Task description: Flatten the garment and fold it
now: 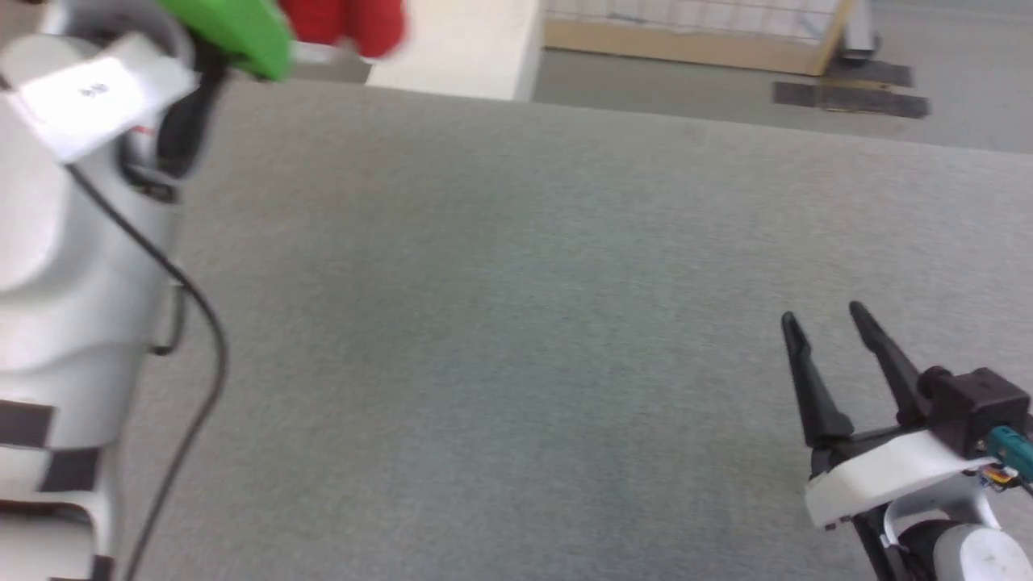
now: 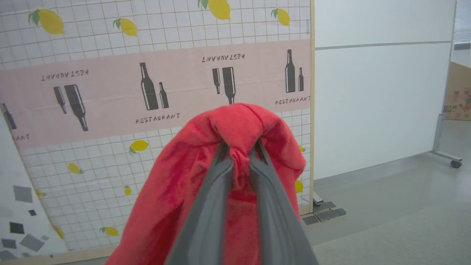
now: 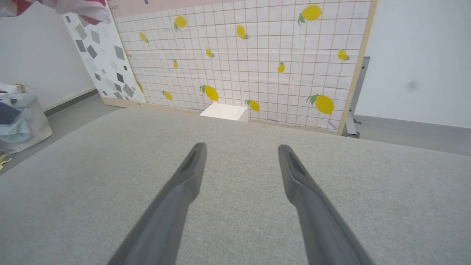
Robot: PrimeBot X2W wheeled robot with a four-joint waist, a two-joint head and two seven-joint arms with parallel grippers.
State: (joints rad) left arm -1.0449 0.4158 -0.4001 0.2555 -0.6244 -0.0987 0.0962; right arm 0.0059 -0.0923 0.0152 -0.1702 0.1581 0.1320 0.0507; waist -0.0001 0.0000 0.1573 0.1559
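Observation:
The garment, bright red fabric, hangs bunched from my left gripper, whose two dark fingers are shut on a pinch of it, high in the air in front of a printed wall panel. In the head view a bit of the garment shows at the top left, past my raised left arm. A red and white scrap of the garment reaches into the right wrist view's top left corner. My right gripper stands open at the lower right, well above the grey table, with nothing between its fingers.
My left arm's white forearm with a black cable fills the left side of the head view. A white box stands beyond the table's far edge. A lemon-patterned panel is behind it. A bag of clothes sits on the floor.

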